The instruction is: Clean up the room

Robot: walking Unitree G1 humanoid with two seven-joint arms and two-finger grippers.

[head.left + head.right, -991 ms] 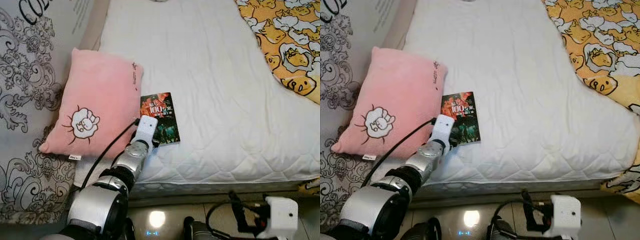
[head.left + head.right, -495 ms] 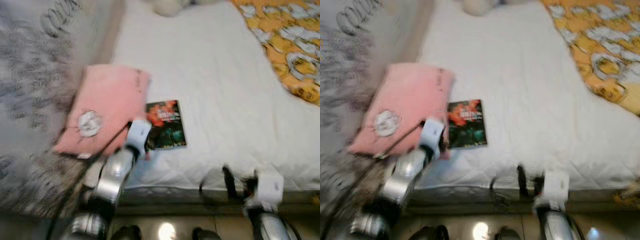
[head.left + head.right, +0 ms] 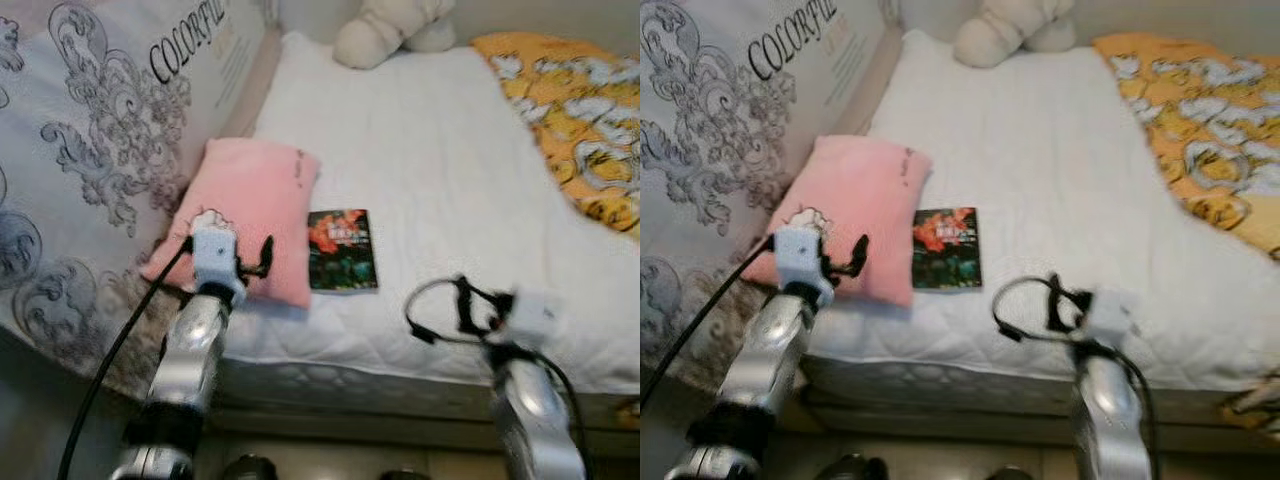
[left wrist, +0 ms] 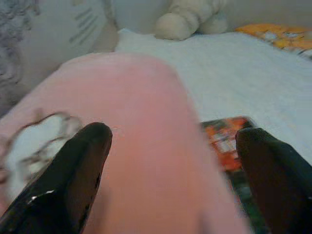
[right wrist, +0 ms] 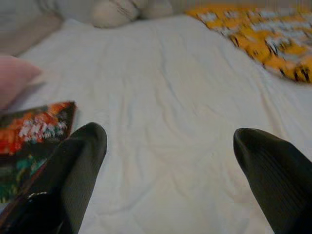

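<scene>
Across most of the frame, a white quilted mattress (image 3: 440, 170), running from the upper centre down to the lower right. Down the left side, a grey patterned fabric (image 3: 90, 160) with black scrollwork and lettering. In the upper right corner, a yellow cartoon-print blanket (image 3: 570, 120) draped over the mattress edge. Left of centre, a pink pillow (image 3: 250, 215) lying on the mattress against the patterned fabric, a white cartoon motif on its near end. At the top centre, a cream plush toy (image 3: 385, 30) at the head of the bed. Just right of the pillow, near the middle of the frame, a small dark book (image 3: 342, 250) with a red and green cover, flat on the mattress, its edge touching or just beside the pillow. At lower left, the left gripper (image 4: 170, 161) poised over the pillow's near end, fingers spread wide, nothing between them, the pillow filling the gap in the wrist view. At lower right, the right gripper (image 5: 168, 170) over the near edge of the mattress, fingers likewise spread wide and empty, the book just beside one finger in its wrist view.
</scene>
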